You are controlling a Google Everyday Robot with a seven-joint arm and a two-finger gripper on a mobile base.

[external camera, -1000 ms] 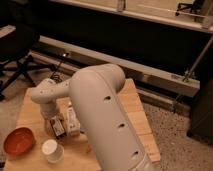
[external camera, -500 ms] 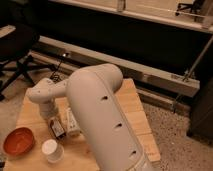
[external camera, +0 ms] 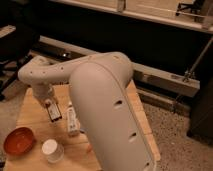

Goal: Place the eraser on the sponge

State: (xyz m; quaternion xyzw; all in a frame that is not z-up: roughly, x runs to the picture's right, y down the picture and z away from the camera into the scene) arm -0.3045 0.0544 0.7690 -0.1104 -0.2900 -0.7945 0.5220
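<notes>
My gripper [external camera: 50,106] hangs from the white arm over the left part of the wooden table [external camera: 35,117]. It is shut on the eraser [external camera: 54,113], a small dark block with a reddish edge, which sits tilted well above the tabletop. The sponge is out of view, possibly behind the big white arm segment that fills the middle of the camera view.
A whitish tube with a dark cap [external camera: 72,120] lies just right of the eraser. A red bowl [external camera: 19,141] and a white cup [external camera: 52,150] stand at the front left. A bit of orange [external camera: 89,148] shows beside the arm. An office chair stands far left.
The arm's elbow has risen and shifted slightly right, and the eraser has come up and slightly left with the gripper. Bowl, cup and tube have stayed where they were.
</notes>
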